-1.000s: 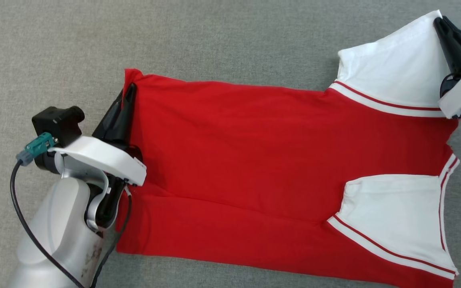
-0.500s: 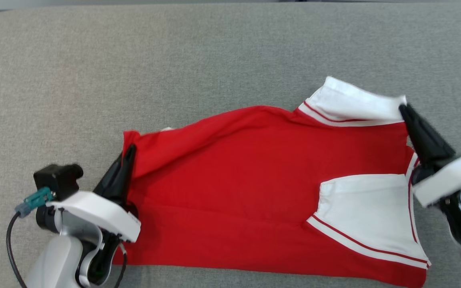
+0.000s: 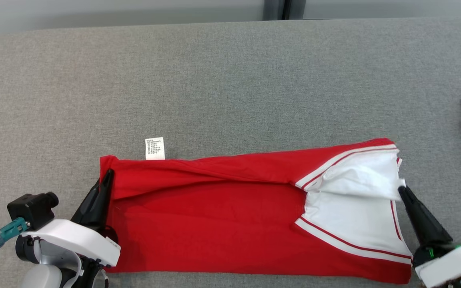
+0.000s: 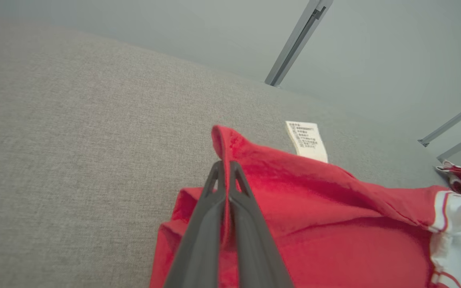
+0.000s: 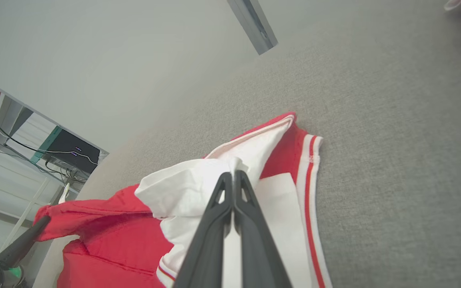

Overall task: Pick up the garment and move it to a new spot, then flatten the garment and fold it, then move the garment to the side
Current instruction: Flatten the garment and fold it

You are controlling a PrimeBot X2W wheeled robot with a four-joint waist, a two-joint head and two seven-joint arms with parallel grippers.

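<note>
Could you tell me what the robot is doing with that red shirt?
The robot is partway through folding a red and white shirt on the grey table. Its left fingers pinch a red corner at one end, and its right fingers pinch the white sleeve at the other. The shirt lies doubled lengthwise, with a label sticking out at the far edge. Neither grip has been released yet.
</note>
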